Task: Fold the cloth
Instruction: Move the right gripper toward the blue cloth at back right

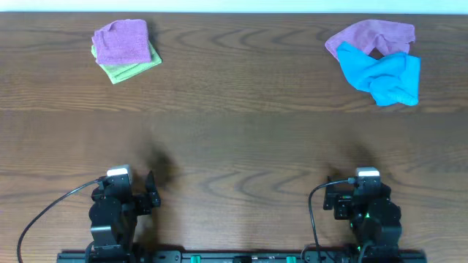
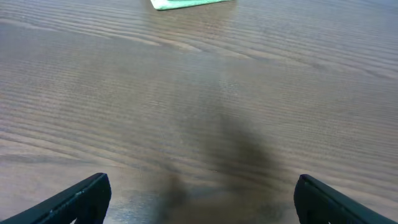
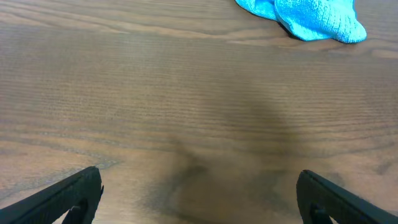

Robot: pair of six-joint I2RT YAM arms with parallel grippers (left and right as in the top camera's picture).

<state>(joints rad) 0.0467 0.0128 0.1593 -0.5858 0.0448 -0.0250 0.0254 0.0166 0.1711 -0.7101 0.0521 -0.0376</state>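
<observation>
A crumpled blue cloth (image 1: 386, 77) lies at the far right of the table, partly on a crumpled purple cloth (image 1: 369, 35). The blue cloth also shows at the top of the right wrist view (image 3: 305, 15). At the far left a folded purple cloth (image 1: 121, 41) sits on a folded green cloth (image 1: 129, 68); the green edge shows in the left wrist view (image 2: 186, 3). My left gripper (image 2: 199, 199) is open and empty near the front left edge. My right gripper (image 3: 199, 196) is open and empty near the front right edge. Both are far from the cloths.
The wooden table (image 1: 234, 139) stretches between the arms and the cloths. The arm bases and cables (image 1: 44, 219) sit along the front edge.
</observation>
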